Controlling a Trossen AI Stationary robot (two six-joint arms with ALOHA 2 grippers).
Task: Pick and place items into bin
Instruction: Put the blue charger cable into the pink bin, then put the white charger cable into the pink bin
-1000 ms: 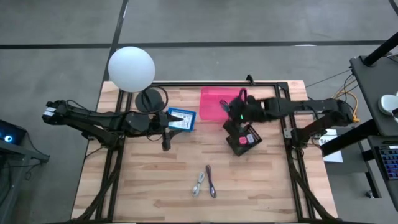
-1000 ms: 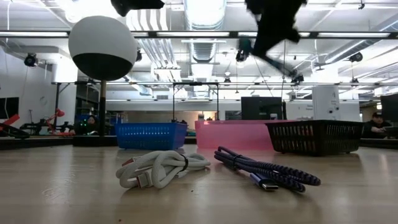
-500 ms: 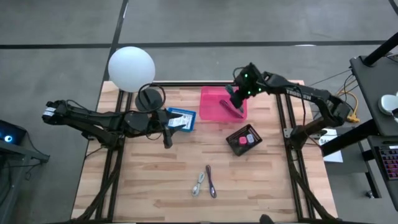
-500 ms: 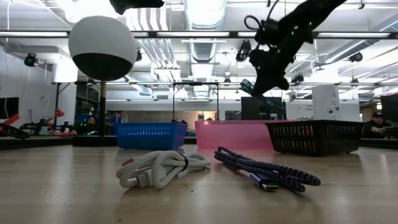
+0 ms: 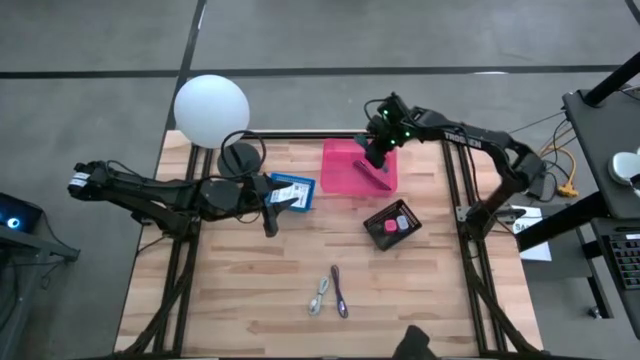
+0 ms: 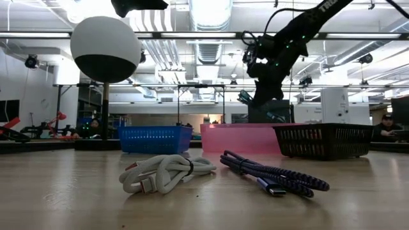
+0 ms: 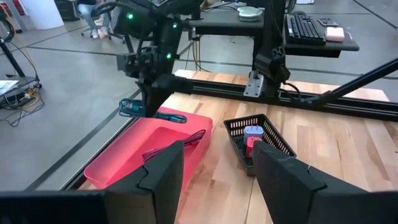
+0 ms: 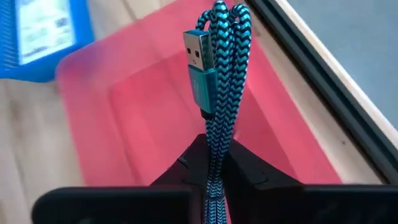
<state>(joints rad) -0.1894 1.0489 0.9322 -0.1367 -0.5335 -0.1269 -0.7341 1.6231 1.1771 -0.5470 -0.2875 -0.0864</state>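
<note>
The right gripper [image 8: 214, 163], clamped on a teal cable [image 8: 217, 74] above the pink bin [image 5: 345, 170], could spill it past the bin's 12 o'clock rim.

We see even, bright light from ceiling strips [image 6: 211, 13] in the low view; near cables [image 6: 167, 174] look slightly soft.

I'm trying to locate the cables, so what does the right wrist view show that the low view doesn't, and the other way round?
Only the right wrist view: the USB plug of the teal braided cable pinched in the right gripper. Only the low view: the white cable and purple cable lying on the table, plus the black basket. Both show the pink bin and blue basket.
</note>
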